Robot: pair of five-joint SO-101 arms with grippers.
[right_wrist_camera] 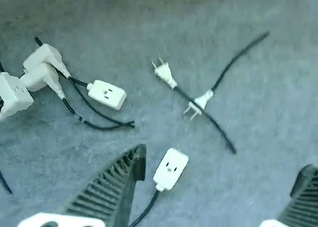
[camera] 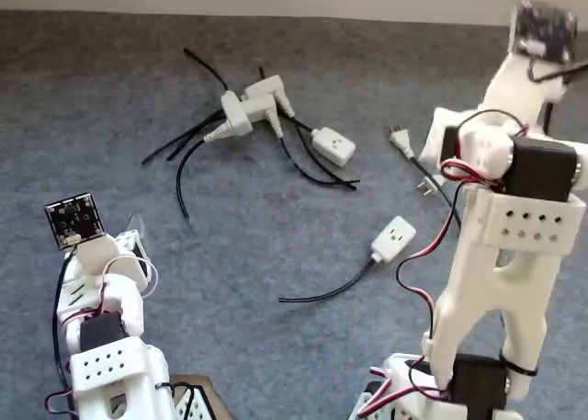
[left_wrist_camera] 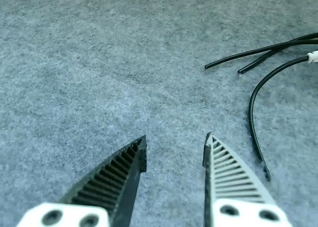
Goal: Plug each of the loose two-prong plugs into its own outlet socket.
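Left gripper (left_wrist_camera: 176,136): jaws moderately apart, nothing between them, over bare grey carpet (left_wrist_camera: 99,63). Black cable ends (left_wrist_camera: 256,113) lie off to one side.

Right gripper (right_wrist_camera: 226,157): jaws spread wide, empty. The near socket (right_wrist_camera: 170,168) lies face up on the carpet just beside one of its fingers.

Neither loose plug is inserted: the first plug (right_wrist_camera: 164,73) and second plug (right_wrist_camera: 196,107) lie close together, cables crossing.

The far socket (right_wrist_camera: 107,94), face up, sits between them and a white socket block (right_wrist_camera: 12,93) with two plugs butted against it.
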